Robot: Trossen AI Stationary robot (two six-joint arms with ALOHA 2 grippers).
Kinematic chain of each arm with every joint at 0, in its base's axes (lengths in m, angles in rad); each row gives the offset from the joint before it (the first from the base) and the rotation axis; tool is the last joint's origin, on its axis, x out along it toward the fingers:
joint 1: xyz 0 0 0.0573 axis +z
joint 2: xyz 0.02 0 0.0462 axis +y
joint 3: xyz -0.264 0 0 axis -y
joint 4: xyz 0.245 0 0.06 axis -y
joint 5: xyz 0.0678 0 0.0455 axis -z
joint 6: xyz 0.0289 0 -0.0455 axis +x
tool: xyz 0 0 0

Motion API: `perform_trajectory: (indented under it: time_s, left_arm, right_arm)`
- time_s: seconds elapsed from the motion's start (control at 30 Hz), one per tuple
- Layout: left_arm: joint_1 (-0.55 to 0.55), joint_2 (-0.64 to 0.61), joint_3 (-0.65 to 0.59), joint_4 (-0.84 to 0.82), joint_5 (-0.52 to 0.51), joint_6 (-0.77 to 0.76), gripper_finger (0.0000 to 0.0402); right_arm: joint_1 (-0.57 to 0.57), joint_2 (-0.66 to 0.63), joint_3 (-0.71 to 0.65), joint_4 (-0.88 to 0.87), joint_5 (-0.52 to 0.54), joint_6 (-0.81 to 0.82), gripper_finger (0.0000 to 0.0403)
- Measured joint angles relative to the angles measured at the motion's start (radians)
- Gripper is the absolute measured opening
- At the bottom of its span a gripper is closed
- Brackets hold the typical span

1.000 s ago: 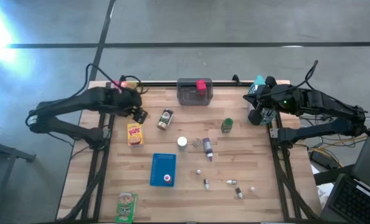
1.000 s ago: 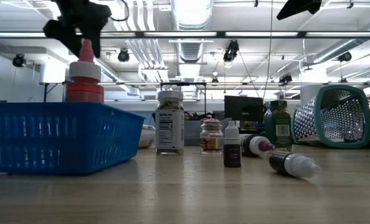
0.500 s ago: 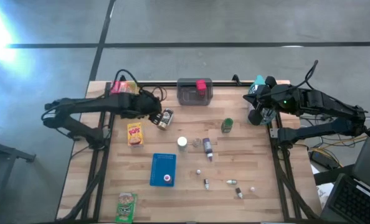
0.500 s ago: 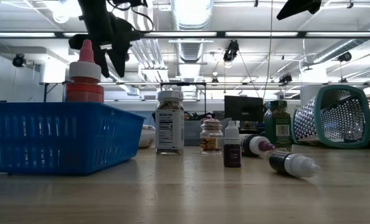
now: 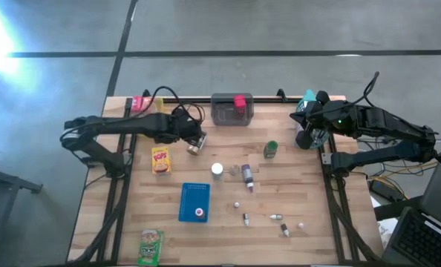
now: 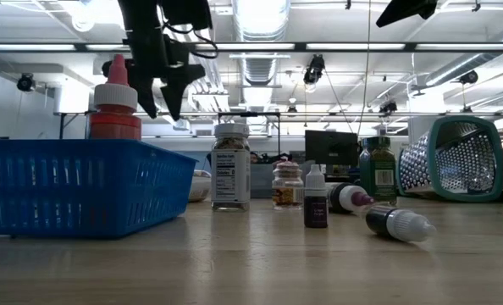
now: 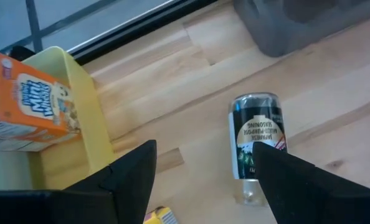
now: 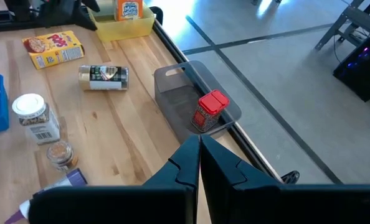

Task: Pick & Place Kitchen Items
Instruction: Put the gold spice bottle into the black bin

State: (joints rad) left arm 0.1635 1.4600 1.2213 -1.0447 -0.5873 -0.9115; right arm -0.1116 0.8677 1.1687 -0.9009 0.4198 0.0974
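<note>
My left gripper [image 5: 194, 138] [image 7: 203, 149] hangs open above the table near its far edge, fingers pointing down [image 6: 163, 100]. Just below it, a dark seasoning can [image 7: 256, 140] [image 5: 197, 147] lies on its side on the wood, next to one finger and clear of both. A yellow snack box [image 5: 160, 159], a white-lidded jar [image 5: 217, 170], a green jar [image 5: 270, 149] and several tiny bottles [image 5: 246, 176] rest on the table. My right gripper [image 5: 304, 139] [image 8: 198, 142] waits shut at the table's right edge.
A grey bin [image 5: 232, 111] holding a red-lidded spice jar stands at the far edge. A yellow bin [image 7: 79, 124] with an orange box [image 7: 23, 106] sits at the far left. The blue tray [image 5: 194, 202] holds a red-capped bottle [image 6: 114, 102]. A green packet [image 5: 151, 246] lies near-left.
My left gripper has swung toward the table's right, from beside the yellow bin to above the seasoning can, and has come down lower over the table. The can and the other items have stayed where they were.
</note>
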Motion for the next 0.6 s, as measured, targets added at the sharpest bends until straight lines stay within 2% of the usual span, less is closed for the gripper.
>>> perform_trajectory:
  time_s: [0.27,0.6]
  left_arm:
    - [0.000,0.063,-0.001,0.030,0.026,0.001,0.0276]
    - [0.012,0.071,-0.015,0.089,0.070,0.031,0.0322]
  right_arm:
    - [0.000,0.000,0.000,0.000,0.000,-0.004,0.0008]
    - [0.000,0.000,0.000,0.000,0.000,0.004,0.0008]
